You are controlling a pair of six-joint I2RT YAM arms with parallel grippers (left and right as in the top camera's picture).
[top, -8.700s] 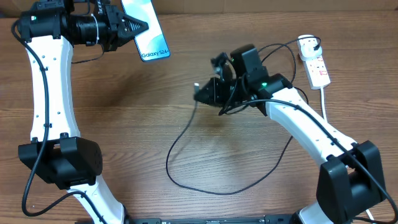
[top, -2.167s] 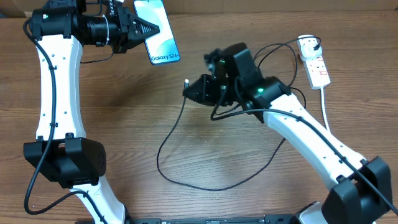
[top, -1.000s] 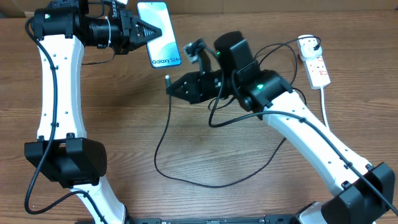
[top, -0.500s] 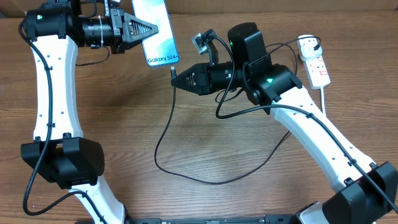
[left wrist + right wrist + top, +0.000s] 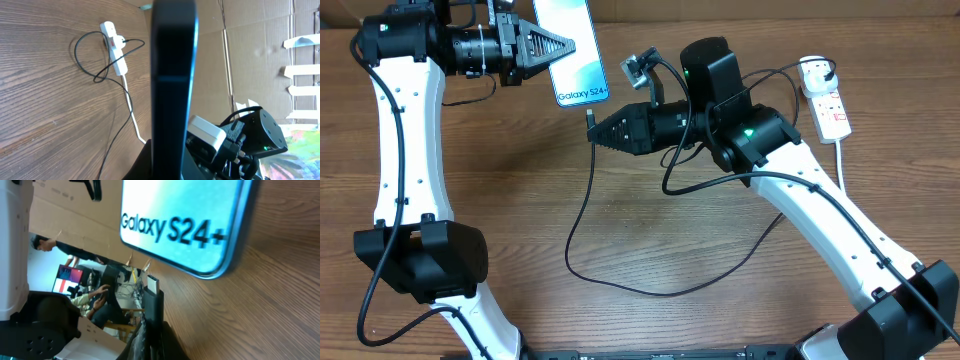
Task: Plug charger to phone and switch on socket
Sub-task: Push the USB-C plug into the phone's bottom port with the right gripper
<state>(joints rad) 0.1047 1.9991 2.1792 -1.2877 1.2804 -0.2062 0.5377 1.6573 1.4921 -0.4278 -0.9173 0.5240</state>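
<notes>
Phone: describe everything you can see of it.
The phone is a slim slab with a pale blue-teal screen and dark "Galaxy S24+" text by its lower short edge. The left gripper clamps one long side, screen facing up; edge-on from the left wrist it looks dark. The connector in the right gripper sits just short of its lower edge, apart.

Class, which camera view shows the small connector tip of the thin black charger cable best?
The right wrist view: the connector tip sits close and large, near the teal-screened smartphone's edge. Overhead shows the tip only as a speck at the right gripper. The left wrist view does not show it.
</notes>
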